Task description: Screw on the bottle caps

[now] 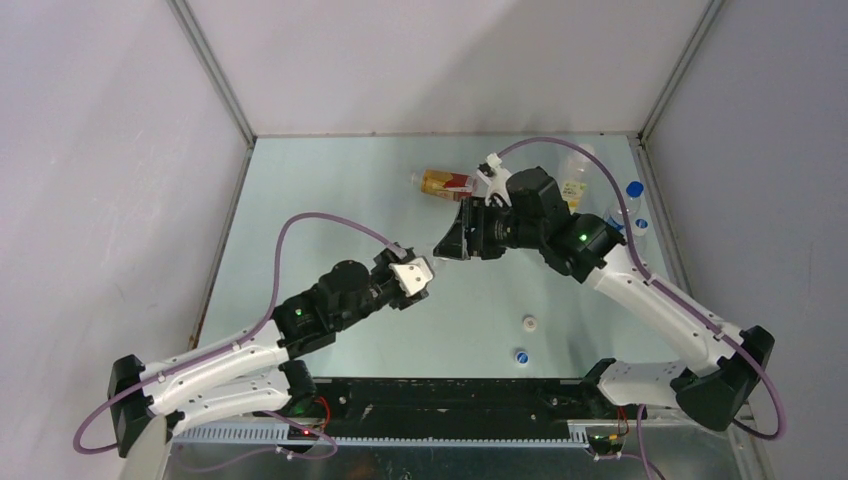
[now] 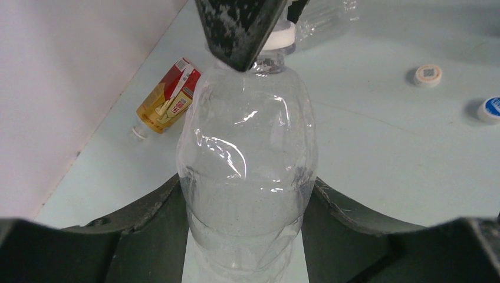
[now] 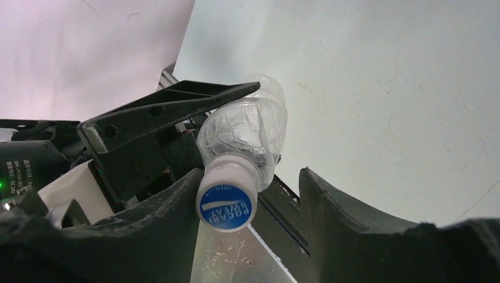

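Left jaws clamp the clear bottle (image 2: 247, 177); its blue cap (image 3: 227, 200) sits between released right jaws.

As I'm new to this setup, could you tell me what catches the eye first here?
The clear bottle is held by the left gripper at mid-table, its blue-and-white cap between the open jaws of the right gripper. A bottle with a gold-and-red label lies on its side farther back, and a white cap and a blue cap sit loose nearer the arms.

Pale mint surface (image 1: 330, 200) boxed in by plain grey-white walls (image 1: 100, 150), metal struts (image 1: 212, 72) up both back corners, even diffuse light.
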`<state>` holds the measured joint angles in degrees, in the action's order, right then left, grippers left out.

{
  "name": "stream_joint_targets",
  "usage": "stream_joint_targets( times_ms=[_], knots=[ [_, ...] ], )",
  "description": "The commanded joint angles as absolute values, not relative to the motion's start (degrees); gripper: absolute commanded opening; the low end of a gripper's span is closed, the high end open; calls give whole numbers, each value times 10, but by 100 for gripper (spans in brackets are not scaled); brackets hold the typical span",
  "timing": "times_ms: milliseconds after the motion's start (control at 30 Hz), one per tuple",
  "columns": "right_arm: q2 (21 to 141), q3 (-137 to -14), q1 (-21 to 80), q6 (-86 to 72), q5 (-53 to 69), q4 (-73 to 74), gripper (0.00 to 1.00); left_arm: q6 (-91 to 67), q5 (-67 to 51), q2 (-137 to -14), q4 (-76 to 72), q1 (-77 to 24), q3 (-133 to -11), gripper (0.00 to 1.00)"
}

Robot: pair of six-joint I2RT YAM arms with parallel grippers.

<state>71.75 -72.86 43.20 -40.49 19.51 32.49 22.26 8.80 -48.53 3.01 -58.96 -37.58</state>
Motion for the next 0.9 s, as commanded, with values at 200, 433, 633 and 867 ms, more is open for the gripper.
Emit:
stream_joint_targets(
  times_ms=[200,433,633,867],
  knots=[
    [626,-729,409,-247,234,305,95,120,17,-490,30,-544,-388,0],
    [580,-729,403,-82,288,309,96,93,-58,-494,24,-524,-388,0],
    [571,-724,392,51,326,335,93,81,-154,-492,9,-508,-389,0],
    [573,-695,392,106,365,294,80,77,-215,-491,3,-506,-400,0]
  ],
)
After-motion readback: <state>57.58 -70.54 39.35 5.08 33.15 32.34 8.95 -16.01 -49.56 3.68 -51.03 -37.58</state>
